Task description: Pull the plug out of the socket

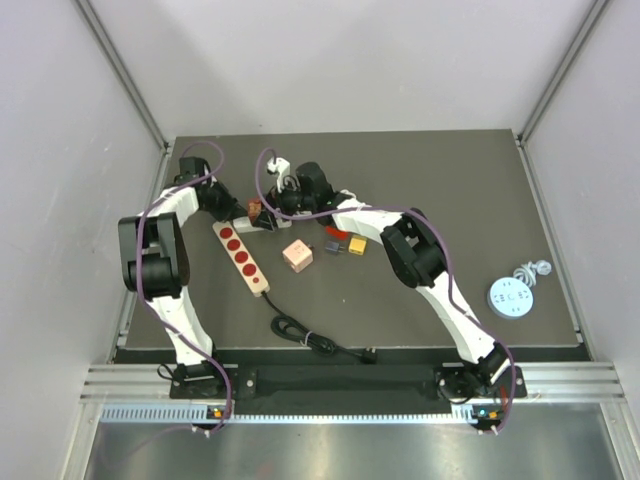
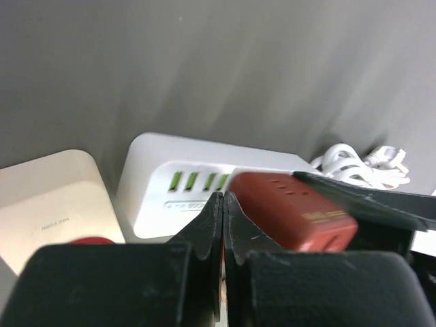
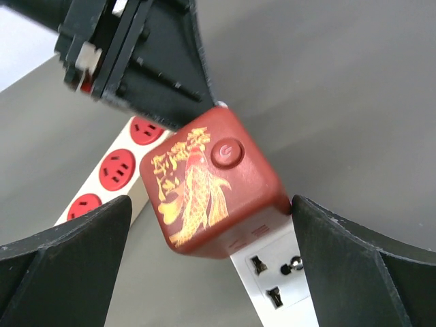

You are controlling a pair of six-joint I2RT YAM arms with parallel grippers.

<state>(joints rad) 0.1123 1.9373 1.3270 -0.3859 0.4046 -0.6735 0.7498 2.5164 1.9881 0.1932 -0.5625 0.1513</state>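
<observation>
Two grippers meet at the far left-centre of the table [image 1: 450, 180], both at the plug [image 3: 204, 170]. The plug is a red cube with a gold fish design and a round button on its top face. It is seated in the white socket [image 3: 272, 279], at one end of that block, and is not yet pulled off. The right gripper [image 3: 211, 204] is spread wide and straddles the plug. In the right wrist view, the right-hand finger [image 3: 354, 266] meets the plug's lower edge, and the other finger stands clear of the plug. The left gripper [image 2: 222, 204] has its fingers pressed together with nothing between them. Its tips point at the socket face that carries a row of green slots, just beside the plug. In the right wrist view, the left gripper's tip reaches the plug's far upper corner and appears to touch it. A cream strip [image 1: 243, 258] with red outlets lies just beside the socket and runs toward the near edge. A coiled white cable [image 2: 354, 163] lies behind the socket. A pink cube [image 1: 297, 255] and some small blocks [image 1: 345, 244] lie near the socket, to its right. A black cable [image 1: 320, 340] lies near the front edge. A grey-blue disc [image 1: 512, 296] lies well apart, at the right side of the table.
</observation>
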